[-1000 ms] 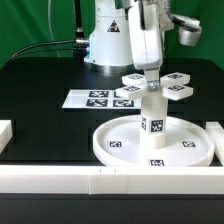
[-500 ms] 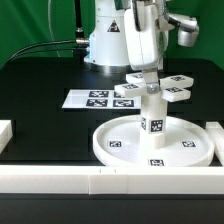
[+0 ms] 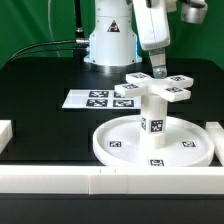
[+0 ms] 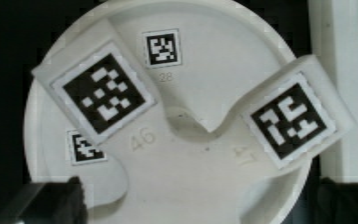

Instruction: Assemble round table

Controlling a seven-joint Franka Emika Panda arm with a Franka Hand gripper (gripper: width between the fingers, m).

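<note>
Cross piece: the white plastic four-armed cross piece [image 3: 150, 88] with black-and-white square tags sits level on top of the post, directly beneath the claw [image 3: 157, 73]. In the wrist view two of its tagged arms [image 4: 101, 90] fan out below the camera.

Post: the short thick white cylinder post [image 3: 153, 120] stands upright under the cross piece, straight down from the claw, with one tag facing the exterior camera.

Disc: the large round rimmed white plastic disc [image 3: 118, 143] lies flat on the table. It carries the post near its middle and is lowest in the stack below the claw. Its tags show around the post.

Claw: it hangs just above the cross piece. You can see two dark fingers [image 4: 51, 195], one at each bottom corner of the wrist picture. The fingers are spread and nothing is pinched between them.

Surroundings: the marker board [image 3: 95, 99] lies flat on the black table [image 3: 40, 90], off to the exterior view's left of the claw and lower. Long white border blocks [image 3: 90, 181] run along the near edge, well below and in front of the claw. The arm's white base [image 3: 108, 40] stands behind it, towards the exterior view's left.
</note>
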